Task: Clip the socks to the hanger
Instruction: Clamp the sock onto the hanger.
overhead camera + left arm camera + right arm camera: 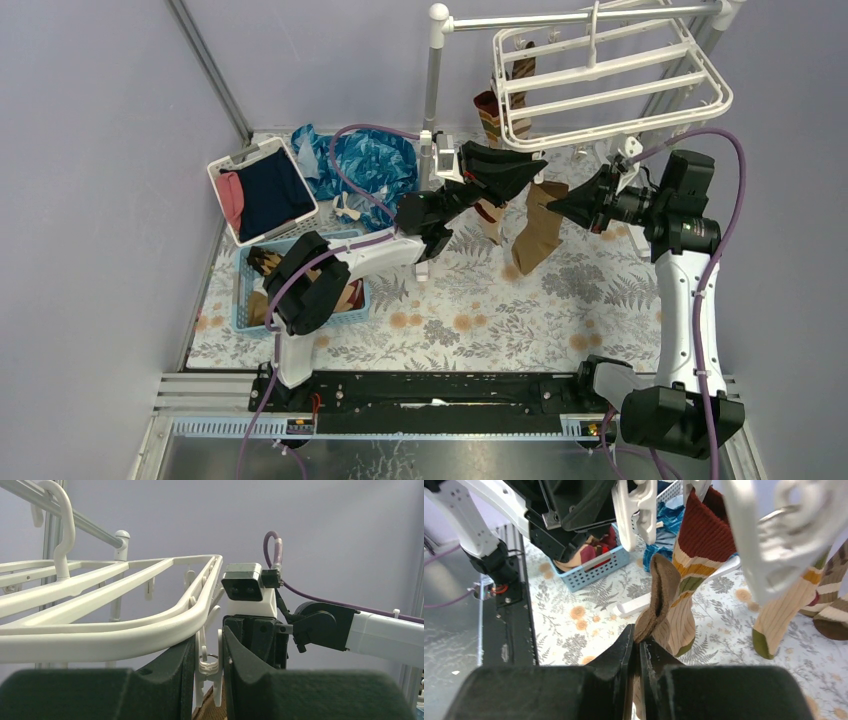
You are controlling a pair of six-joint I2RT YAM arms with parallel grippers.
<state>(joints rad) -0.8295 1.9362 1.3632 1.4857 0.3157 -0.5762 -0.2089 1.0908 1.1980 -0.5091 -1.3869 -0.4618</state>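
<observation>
The right gripper (pixel 638 636) has its fingers pinched nearly together on the edge of a plain brown sock (pixel 659 592), just below the cuff. From above, that arm stands tall from its base at the table's 5 o'clock corner, and its wrist is bent over to point toward 9 o'clock.

The brown sock hangs with its long axis near upright. Its cuff is up at the fingertips and its foot drops toward 7 o'clock onto the flowered table (pixel 470 320).

Facing it, the left gripper (pixel 209 637) is closed around a small white clip (pixel 209 667) dangling from the near corner of the hanger (pixel 100 630). That arm stretches from its base at 7 o'clock up toward 1 o'clock, its fingers raised under the frame. The clip sits directly above the cuff.

The hanger hangs by its hook from the rail at 12 o'clock, tilted. Several striped socks (pixel 696 565) are already clipped there, toes down. A blue basket (pixel 245 290) holding more socks sits at 9 o'clock.
</observation>
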